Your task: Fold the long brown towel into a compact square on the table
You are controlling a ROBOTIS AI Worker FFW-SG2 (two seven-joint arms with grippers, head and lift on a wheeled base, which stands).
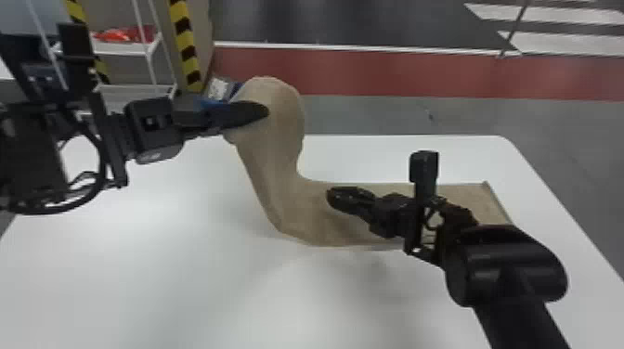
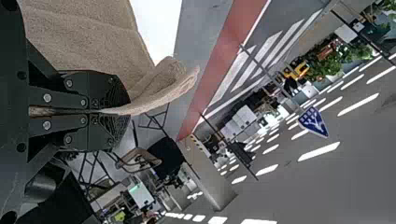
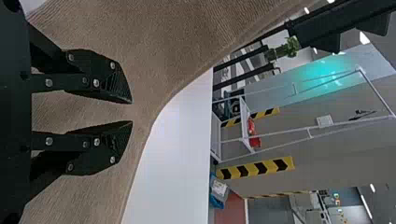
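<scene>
The long brown towel (image 1: 288,199) lies along the table's right part, while its left end rises off the surface. My left gripper (image 1: 265,110) holds that raised end above the table's far edge; in the left wrist view my left gripper (image 2: 119,111) is shut on the towel (image 2: 88,37), whose edge pokes out past the fingertips. Over the flat stretch is my right gripper (image 1: 330,197). Seen from the right wrist, my right gripper (image 3: 132,112) stands open, with the towel (image 3: 140,60) beyond its parted fingers. The right arm hides part of the towel's right half.
The white table (image 1: 162,278) has its far edge just beyond the towel. Past it at the far left stand a white shelf rack (image 1: 125,48) with red items and a yellow-black striped post (image 1: 185,44). A blue-and-white object (image 1: 220,89) is behind the left gripper.
</scene>
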